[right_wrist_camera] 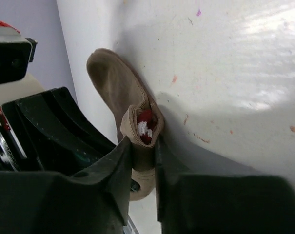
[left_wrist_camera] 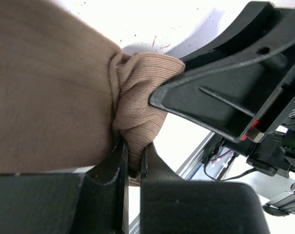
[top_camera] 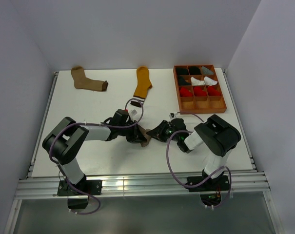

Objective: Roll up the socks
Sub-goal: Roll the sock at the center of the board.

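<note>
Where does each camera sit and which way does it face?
Top external: above and behind, looking down at the table; left arm and right arm show.
Left wrist: on left arm, looks along its fingers pinching the light brown sock.
Right wrist: on right arm, looks along its fingers at the cuff.
Both wrist views share that sock.

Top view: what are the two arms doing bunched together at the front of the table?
Both arms are working on one brown sock near the front middle of the table. The left gripper is shut on a bunched fold of it. The right gripper pinches the cuff end, where red and white stripes show inside the fold. The tan sock and mustard sock lie flat at the far side, untouched. The tray sits far right.
</note>
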